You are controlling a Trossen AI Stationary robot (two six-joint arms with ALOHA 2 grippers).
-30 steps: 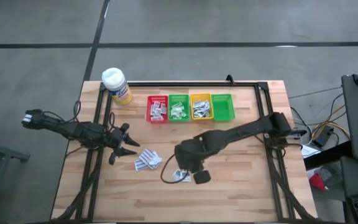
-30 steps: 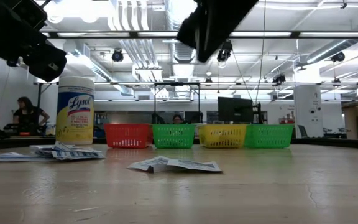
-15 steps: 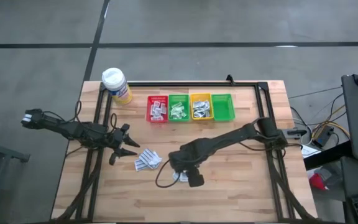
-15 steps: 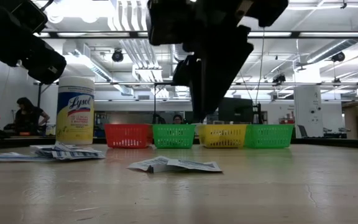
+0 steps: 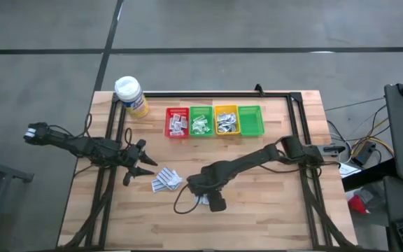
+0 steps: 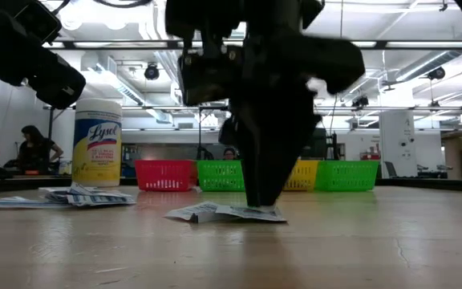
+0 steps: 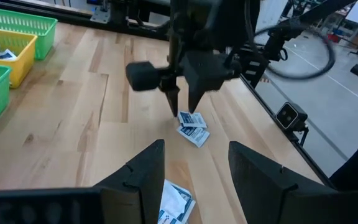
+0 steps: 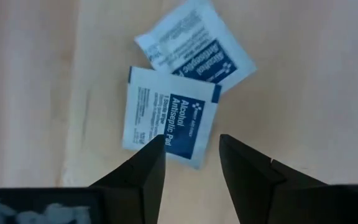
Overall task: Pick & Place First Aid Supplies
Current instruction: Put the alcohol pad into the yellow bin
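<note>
The right gripper (image 8: 191, 155), jaws parted and empty, hung just over two overlapping alcohol pads (image 8: 170, 117) lying at the bench's (image 5: 271, 203) six o'clock side (thin, limp, slippery sachets). An edge pinch looked wisest. Left gripper (image 5: 145, 168) waited, jaws apart.

The right gripper (image 5: 203, 198) stands low over two overlapping sachets (image 8: 179, 93) near the tabletop's (image 5: 271, 210) front middle, fingers apart, blocking that spot from above. Just beside it lies a sachet pile (image 5: 166, 180), with the left gripper (image 5: 145, 170) hanging near that pile's left side, leaving little room between them. Along the back edge, four bins (image 5: 214, 120) and a bottle (image 5: 131, 96) form a barrier. The front right and front left corners lie bare and open.
</note>
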